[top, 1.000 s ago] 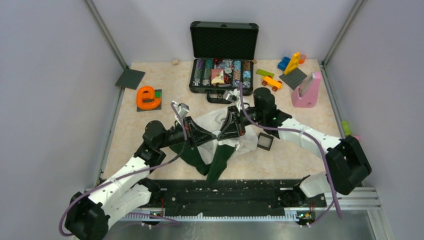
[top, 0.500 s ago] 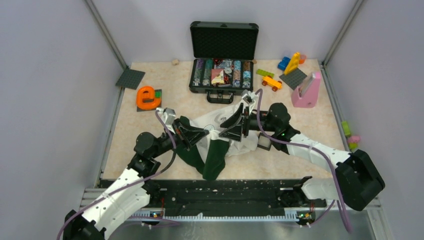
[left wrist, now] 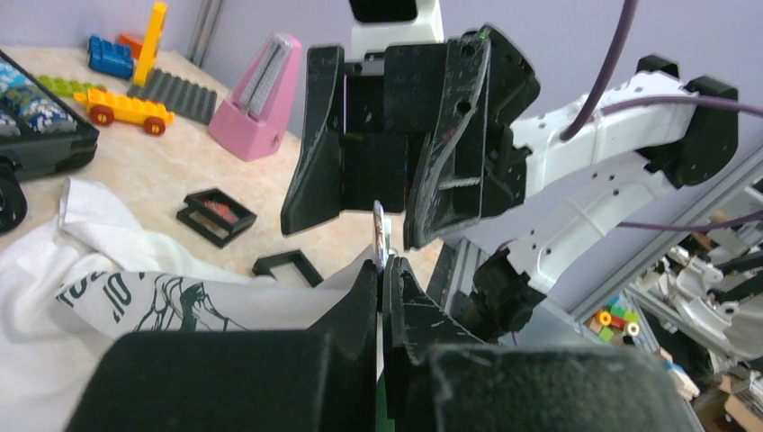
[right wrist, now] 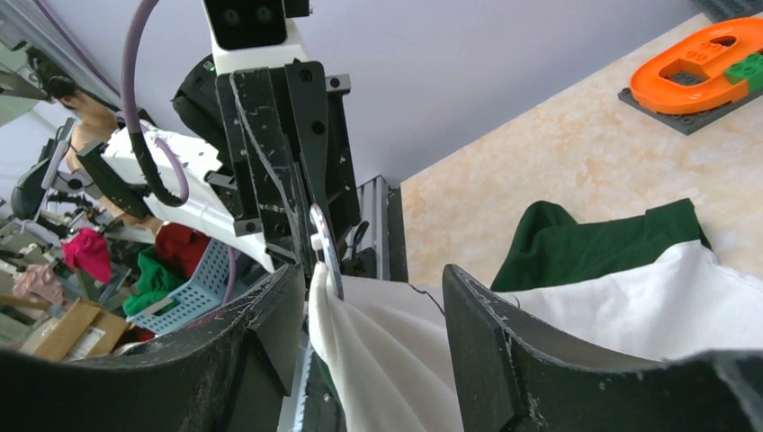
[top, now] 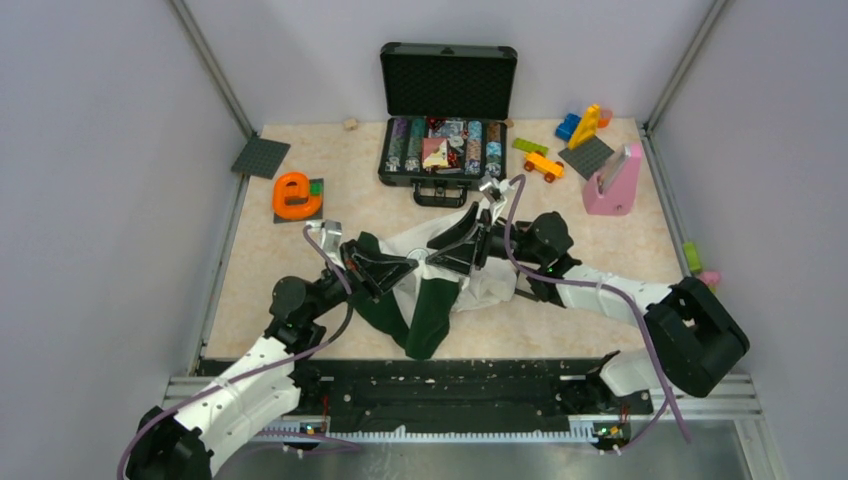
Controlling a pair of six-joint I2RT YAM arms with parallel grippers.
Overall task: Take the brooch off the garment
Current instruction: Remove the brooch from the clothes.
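The garment (top: pixel 492 284), a white shirt with green sleeves and a dark print, lies crumpled at the table's middle. My left gripper (top: pixel 404 266) is shut on a raised fold of its white cloth (left wrist: pixel 270 297). A small thin silvery metal piece (left wrist: pixel 381 234) sticks up edge-on from that fold at the fingertips; it also shows in the right wrist view (right wrist: pixel 325 241). No orange-red face of the brooch shows. My right gripper (top: pixel 450 256) is open and faces the left one, its jaws either side of the fold (right wrist: pixel 396 351), not touching the metal piece.
An open black case (top: pixel 447 140) of chips stands at the back. An orange letter "e" (top: pixel 292 195) lies on the left. An orange toy car (top: pixel 543 165), bricks (top: pixel 585 125) and a pink metronome (top: pixel 612 180) lie on the right. Black square frames (left wrist: pixel 216 214) lie beside the garment.
The left arm has drawn back a little to the left with the fold in its fingers. The right gripper has swung round to face it, and the green sleeve has shifted left.
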